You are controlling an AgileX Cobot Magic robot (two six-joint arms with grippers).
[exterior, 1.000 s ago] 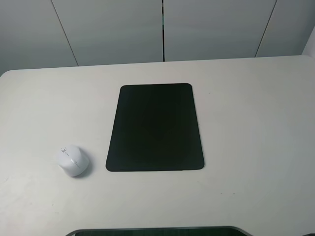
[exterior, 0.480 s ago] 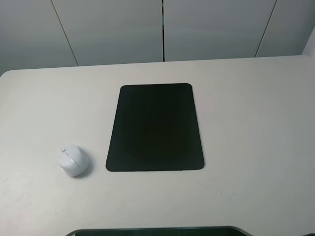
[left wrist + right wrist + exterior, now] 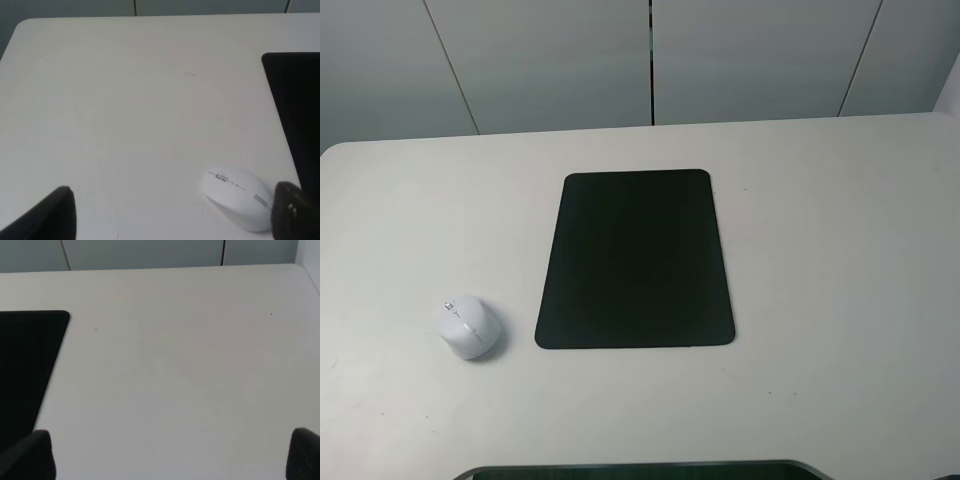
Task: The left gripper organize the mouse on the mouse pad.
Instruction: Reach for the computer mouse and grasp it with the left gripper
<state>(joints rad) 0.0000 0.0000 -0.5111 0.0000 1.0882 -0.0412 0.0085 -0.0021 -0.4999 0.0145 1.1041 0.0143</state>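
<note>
On a pale tabletop (image 3: 820, 250) seen from a high camera, the mouse (image 3: 468, 326) sits on the bare surface to the left of the mouse pad (image 3: 635, 260), near the pad's near-left corner but clear of it, with a strip of tabletop between the two. The white mouse lies at a slant, its grey scroll wheel end turned toward the far left. The black pad lies flat at the middle of the tabletop, its long sides running away from the camera, with nothing resting on it.

Neither arm shows in the high view. The left gripper (image 3: 172, 215) appears only in its own wrist view, where its two dark fingers (image 3: 52, 215) stand wide apart at opposite edges of the picture, holding nothing. One finger overlaps the rear edge of the mouse in that view; they do not touch. The right gripper (image 3: 167, 455) is likewise spread wide and holds nothing, with a corner of the pad visible past one of its fingers and plain tabletop between them.

Grey wall panels (image 3: 550, 60) stand behind the far edge of the tabletop, and a dark curved strip (image 3: 640, 470) crosses the near edge of the high view.
</note>
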